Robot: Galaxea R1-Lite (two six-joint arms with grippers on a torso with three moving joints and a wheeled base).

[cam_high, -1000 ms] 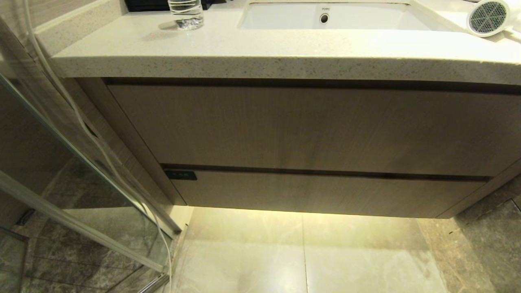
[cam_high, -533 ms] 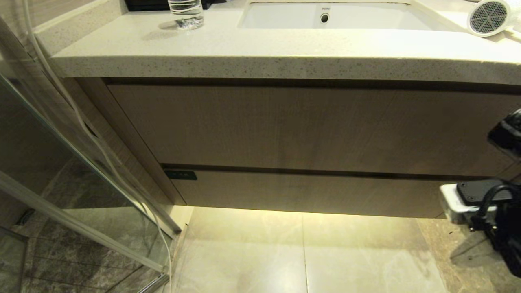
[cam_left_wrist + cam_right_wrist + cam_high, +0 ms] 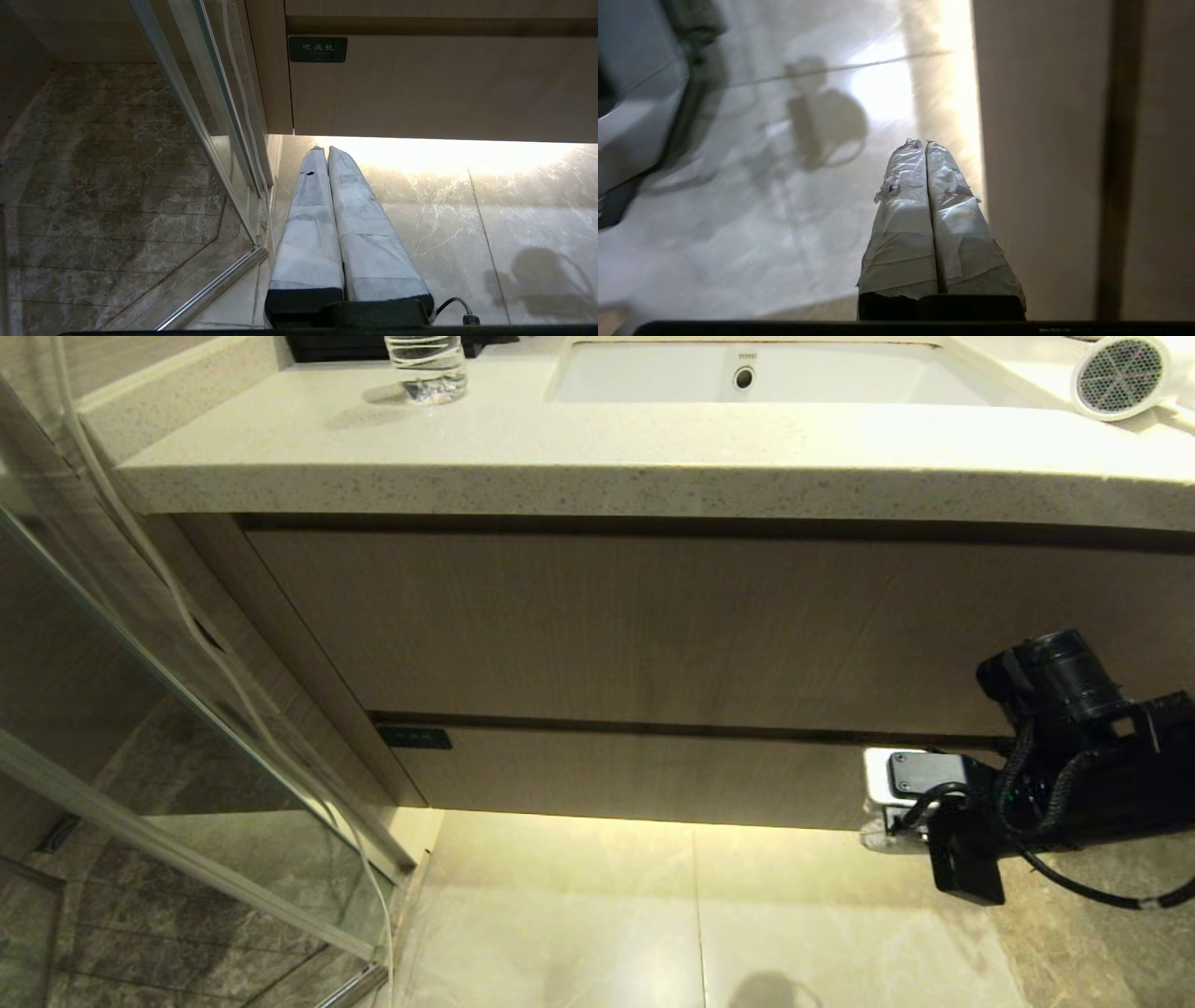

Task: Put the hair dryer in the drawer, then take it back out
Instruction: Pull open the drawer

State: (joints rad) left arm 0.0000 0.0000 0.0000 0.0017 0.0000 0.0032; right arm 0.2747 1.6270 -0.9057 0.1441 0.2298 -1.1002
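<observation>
Out of my head camera's view, my left gripper (image 3: 327, 150) hangs over the floor tiles (image 3: 467, 210), fingers pressed together, empty. Drawer (image 3: 653, 775) shut, green label (image 3: 414, 738) at its nine o'clock corner. At four o'clock my right gripper (image 3: 925, 143), pressed together and empty, sits just beside the drawer front. Hair dryer (image 3: 1118, 376) lies on the countertop (image 3: 597, 448) at one o'clock.

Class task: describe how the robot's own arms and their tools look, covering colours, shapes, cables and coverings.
The right arm is black, with a cylindrical joint, a silver-white block and looping black cables. The right tool and the left tool each have two long tapering fingers wrapped in wrinkled white tape over black bases.
</observation>
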